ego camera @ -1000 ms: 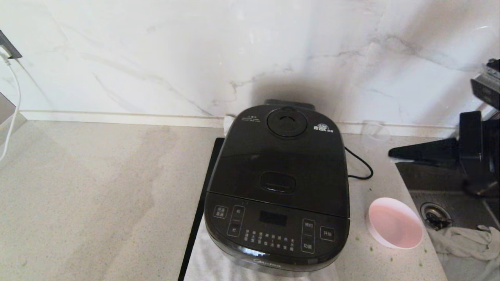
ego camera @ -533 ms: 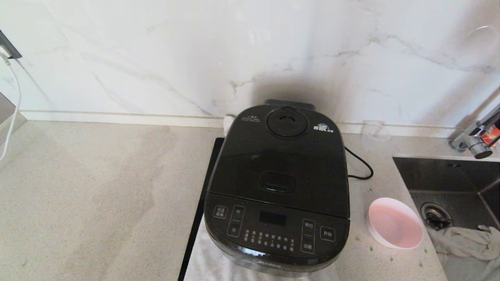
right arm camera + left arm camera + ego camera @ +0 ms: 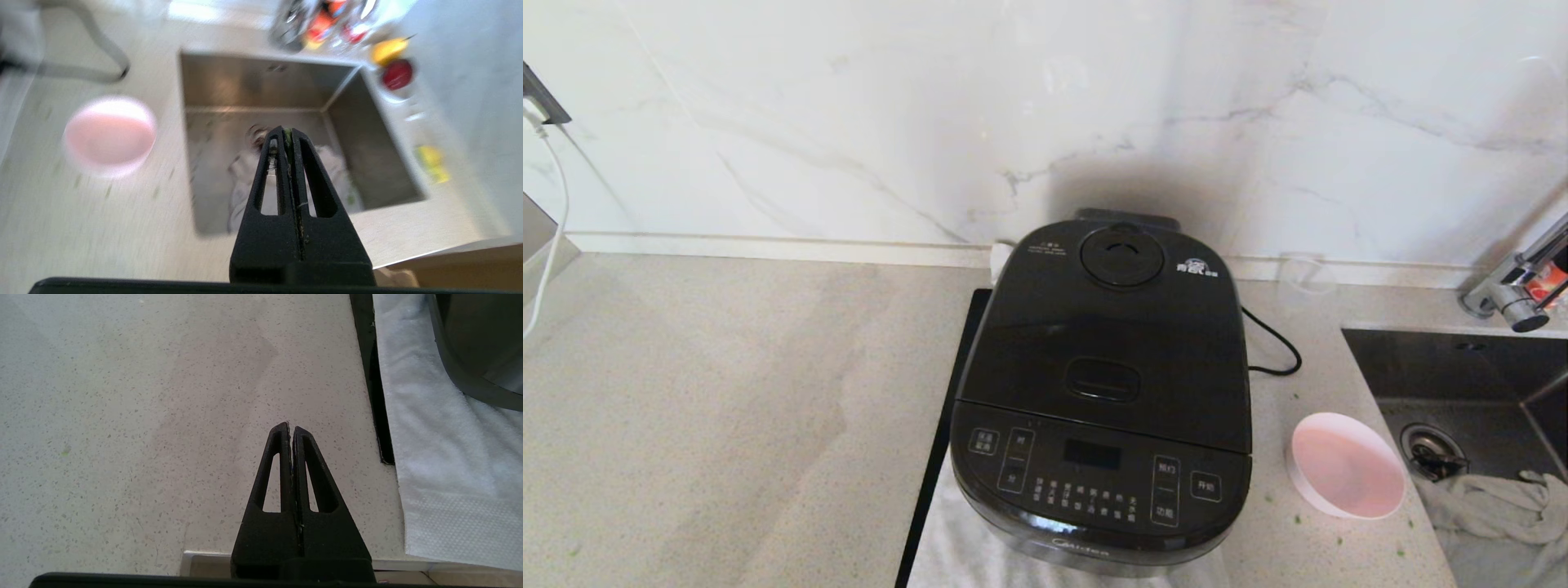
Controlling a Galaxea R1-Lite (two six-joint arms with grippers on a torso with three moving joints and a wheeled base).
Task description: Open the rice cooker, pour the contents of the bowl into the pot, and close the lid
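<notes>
The black rice cooker sits on a white towel in the middle of the counter, its lid down. The pot is hidden under it. The pale pink bowl stands on the counter to the cooker's right and looks empty; it also shows as the pink bowl in the right wrist view. A few green bits lie scattered on the counter around it. Neither arm shows in the head view. My left gripper hangs shut over bare counter left of the towel. My right gripper is shut above the sink, a green speck stuck at its tips.
A steel sink with a grey cloth in it lies right of the bowl, with a tap behind. A clear measuring cup stands by the wall. The cooker's black cord loops out at its right side. A black mat edge borders the towel.
My right arm, at the head view's right edge over the sink a second ago, has left that view. The cooker and bowl have stayed put.
</notes>
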